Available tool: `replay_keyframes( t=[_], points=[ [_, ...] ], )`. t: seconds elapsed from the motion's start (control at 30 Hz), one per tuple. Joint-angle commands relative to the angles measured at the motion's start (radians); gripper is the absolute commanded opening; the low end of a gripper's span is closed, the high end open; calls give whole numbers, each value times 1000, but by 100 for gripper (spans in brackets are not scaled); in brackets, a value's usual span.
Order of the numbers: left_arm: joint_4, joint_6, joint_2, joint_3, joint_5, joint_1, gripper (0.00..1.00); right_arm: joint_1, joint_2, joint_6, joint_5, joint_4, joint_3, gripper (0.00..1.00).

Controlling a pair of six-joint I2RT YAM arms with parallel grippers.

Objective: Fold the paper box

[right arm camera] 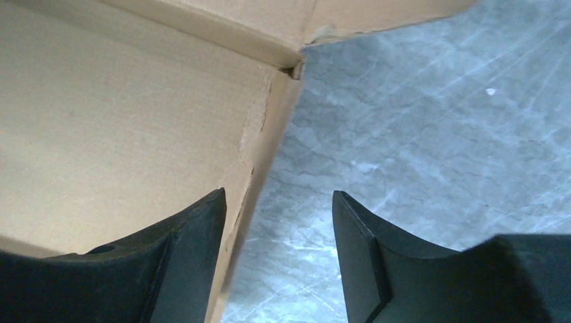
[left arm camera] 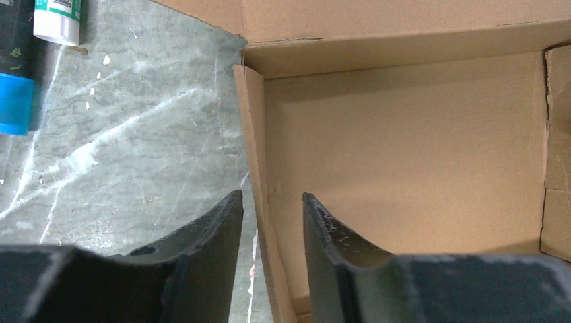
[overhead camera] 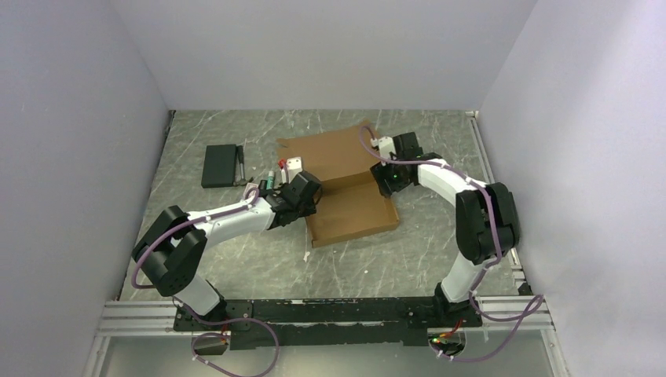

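The paper box (overhead camera: 353,216) is brown corrugated cardboard in the middle of the table, with a shallow tray in front and its lid panel (overhead camera: 330,153) lying open behind. My left gripper (overhead camera: 310,200) is at the tray's left wall. In the left wrist view its open jaws (left arm camera: 271,196) straddle that upright wall (left arm camera: 254,134) without squeezing it. My right gripper (overhead camera: 385,181) is at the box's right side. In the right wrist view it is open (right arm camera: 277,193), with the right wall (right arm camera: 266,148) just inside its left finger (right arm camera: 195,242).
A black case (overhead camera: 219,165) and a hammer (overhead camera: 241,165) lie at the back left. Small bottles and tubes (overhead camera: 271,177) and a white item (overhead camera: 293,165) lie beside the box's left side. A blue-capped tube (left arm camera: 13,101) shows in the left wrist view. Grey walls enclose the marbled table.
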Motion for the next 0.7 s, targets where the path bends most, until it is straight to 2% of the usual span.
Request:
replay_keyframes(
  t=[0.0,0.1,0.27,0.47,0.57,0.67],
  points=[
    [13,6,-31,34,-2,-2,46,-55,-93,-15,-186,-20,-5,66],
    [8,20,-41,36,2,-2,54,-64,-111,-33,-257,-38,-1,72],
    [4,100,-93,27,12,-2,71,-82,-138,-78,-350,-70,7,75],
    [96,346,-245,-53,149,4,92,-129,-209,-187,-522,-149,19,75],
    [52,418,-294,-59,207,42,94,-141,-228,-213,-546,-164,17,75],
    [-7,442,-308,-60,260,119,92,-145,-238,-219,-552,-167,17,75]
  ],
)
